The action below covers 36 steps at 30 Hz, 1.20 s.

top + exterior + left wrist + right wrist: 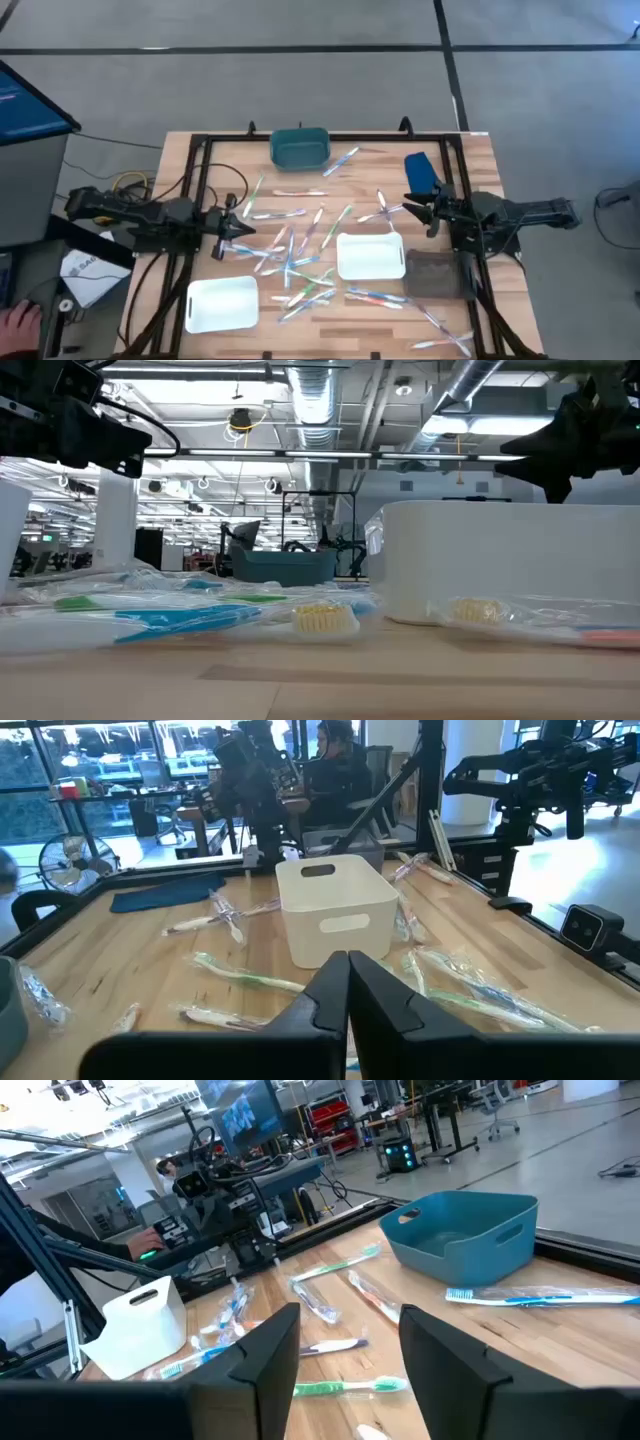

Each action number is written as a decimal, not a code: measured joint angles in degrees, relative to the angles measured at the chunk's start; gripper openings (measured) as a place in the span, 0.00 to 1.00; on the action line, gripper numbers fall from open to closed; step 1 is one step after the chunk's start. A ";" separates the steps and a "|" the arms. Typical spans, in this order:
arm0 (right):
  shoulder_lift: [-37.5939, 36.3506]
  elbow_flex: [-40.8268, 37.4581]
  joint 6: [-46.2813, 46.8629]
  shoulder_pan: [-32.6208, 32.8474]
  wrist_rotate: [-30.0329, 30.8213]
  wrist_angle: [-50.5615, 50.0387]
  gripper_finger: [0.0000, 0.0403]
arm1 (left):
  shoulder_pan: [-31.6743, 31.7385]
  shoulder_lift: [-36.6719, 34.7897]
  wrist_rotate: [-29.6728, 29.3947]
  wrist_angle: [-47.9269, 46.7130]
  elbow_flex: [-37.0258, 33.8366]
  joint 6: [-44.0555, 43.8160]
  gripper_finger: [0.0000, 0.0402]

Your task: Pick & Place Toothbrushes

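A grey floor (pixel 300 90) crossed by dark seam lines fills the upper part of the high view, around a light wooden table (pixel 480 160). At that view's upper left edge sits a blue-lit monitor (pixel 25 105). In the low view, the ceiling is open: silver ducts (pixel 330 400), pipes and strips of bright lighting run back into a large hall. The left wrist view shows large windows (pixel 100 760) across its upper left, with a desk fan (pixel 65 855) just beneath.

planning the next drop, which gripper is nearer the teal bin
Left. The left gripper sits closer, off the teal bin's near-left; the right gripper is farther, off its near-right.
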 joint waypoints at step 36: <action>-0.02 0.00 0.00 0.02 0.00 -0.01 0.42 | 0.00 0.00 0.00 0.91 0.00 0.00 0.01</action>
